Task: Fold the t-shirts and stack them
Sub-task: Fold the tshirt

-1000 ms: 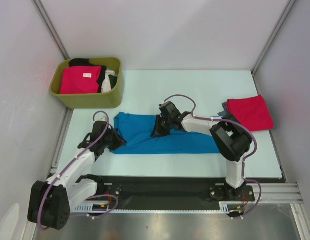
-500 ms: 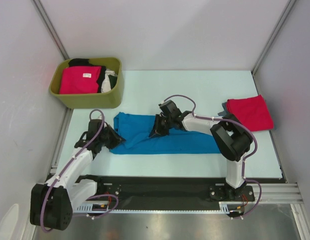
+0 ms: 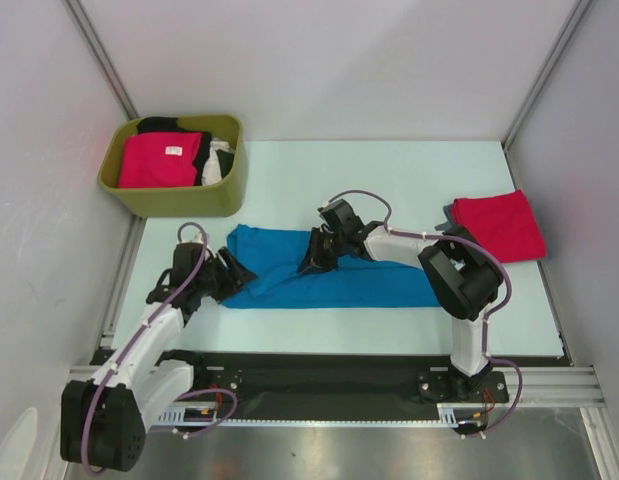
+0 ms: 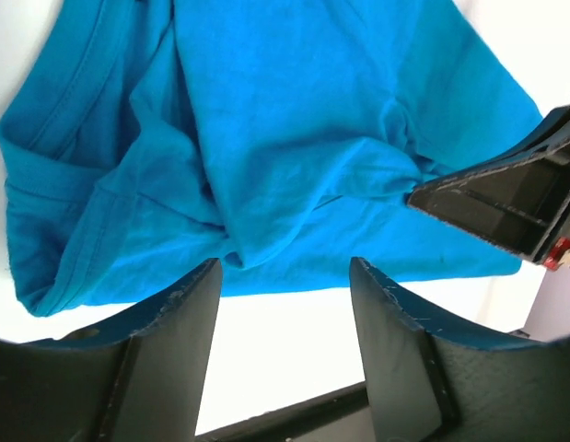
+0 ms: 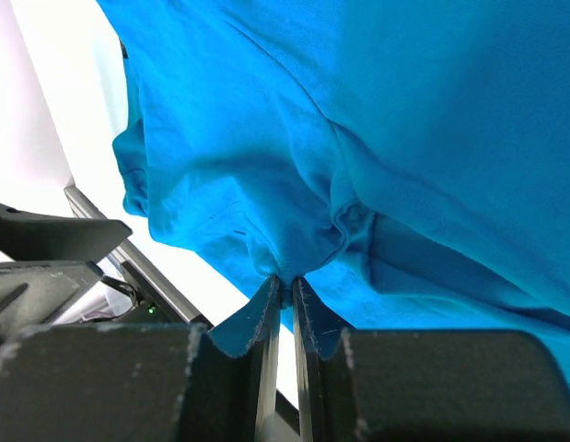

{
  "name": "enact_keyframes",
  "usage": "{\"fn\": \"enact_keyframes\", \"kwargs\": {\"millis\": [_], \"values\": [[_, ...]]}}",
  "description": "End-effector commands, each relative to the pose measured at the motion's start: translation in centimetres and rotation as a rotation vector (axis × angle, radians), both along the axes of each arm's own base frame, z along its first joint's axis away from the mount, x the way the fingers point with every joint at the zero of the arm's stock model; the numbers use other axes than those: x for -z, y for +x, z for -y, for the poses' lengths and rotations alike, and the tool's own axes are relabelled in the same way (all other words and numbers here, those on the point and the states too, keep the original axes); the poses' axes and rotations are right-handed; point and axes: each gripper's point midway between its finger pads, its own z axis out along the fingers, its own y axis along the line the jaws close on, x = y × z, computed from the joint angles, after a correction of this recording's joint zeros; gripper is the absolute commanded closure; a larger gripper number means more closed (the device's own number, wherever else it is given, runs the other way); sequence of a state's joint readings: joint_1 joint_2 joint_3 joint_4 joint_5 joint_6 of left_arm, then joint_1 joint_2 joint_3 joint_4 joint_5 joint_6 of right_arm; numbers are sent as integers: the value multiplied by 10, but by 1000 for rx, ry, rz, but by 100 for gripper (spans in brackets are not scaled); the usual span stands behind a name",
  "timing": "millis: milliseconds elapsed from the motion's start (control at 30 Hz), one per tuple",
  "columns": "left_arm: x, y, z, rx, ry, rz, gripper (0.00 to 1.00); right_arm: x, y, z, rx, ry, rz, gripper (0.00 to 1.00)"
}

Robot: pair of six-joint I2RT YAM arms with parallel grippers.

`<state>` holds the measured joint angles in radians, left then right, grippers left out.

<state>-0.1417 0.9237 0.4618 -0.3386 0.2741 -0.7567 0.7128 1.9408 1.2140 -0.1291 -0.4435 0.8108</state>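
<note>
Right gripper (image 5: 285, 287) jaws nearly closed, pinching fold of blue t-shirt (image 5: 377, 110). Left gripper (image 4: 283, 276) jaws wide apart, empty, at shirt's left end. Shirt lies across table (image 3: 319, 170) centre; folded red t-shirt (image 3: 499, 225) at right edge, well apart.

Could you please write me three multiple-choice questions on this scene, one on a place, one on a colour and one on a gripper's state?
1. Where on the table does the red t-shirt lie?
A) left edge B) right side C) middle
2. What colour is the t-shirt pinched by the right gripper?
A) blue B) white C) black
3. How is the left gripper?
A) shut on cloth B) open, holding nothing C) shut, empty
Key: 1 B, it lies folded near the right edge; 2 A, the blue t-shirt bunches between its shut jaws; 3 B, its jaws stand apart with nothing between them.
</note>
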Motion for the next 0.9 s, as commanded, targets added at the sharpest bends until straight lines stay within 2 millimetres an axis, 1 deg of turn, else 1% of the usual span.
{"fn": "enact_keyframes", "kwargs": {"millis": [0,33,67,100,133,200,233,333,433,533,567,633,667,733,867], "values": [[2,-1,-2,13,16,62,36,-5,3,-6,-12,33,9,84],[8,-3,-3,18,19,64,36,-5,4,-6,-12,37,11,84],[8,-4,1,38,3,79,36,-5,3,-6,-14,37,9,84],[2,1,4,46,-6,123,36,-5,3,-7,-16,38,11,84],[6,-1,5,53,-9,126,36,-6,3,-7,-15,40,11,84],[2,2,10,65,-19,163,37,-6,3,-7,-16,40,13,84],[0,6,10,60,-15,191,37,-7,4,-8,-17,45,16,84],[1,11,9,49,26,218,38,-8,4,-8,-19,50,18,84],[3,14,12,53,28,224,42,-7,4,-8,-18,47,13,84],[10,16,13,56,30,201,47,-7,4,-9,-20,52,12,84],[19,14,14,61,34,169,48,-7,3,-9,-20,53,11,84],[24,13,15,64,35,147,50,-6,4,-10,-20,54,12,84],[21,16,16,65,31,168,51,-6,3,-10,-22,54,10,84],[24,15,16,65,36,158,51,-7,5,-10,-20,56,10,84],[21,11,17,67,29,177,53,-6,5,-11,-24,56,10,84]]}}
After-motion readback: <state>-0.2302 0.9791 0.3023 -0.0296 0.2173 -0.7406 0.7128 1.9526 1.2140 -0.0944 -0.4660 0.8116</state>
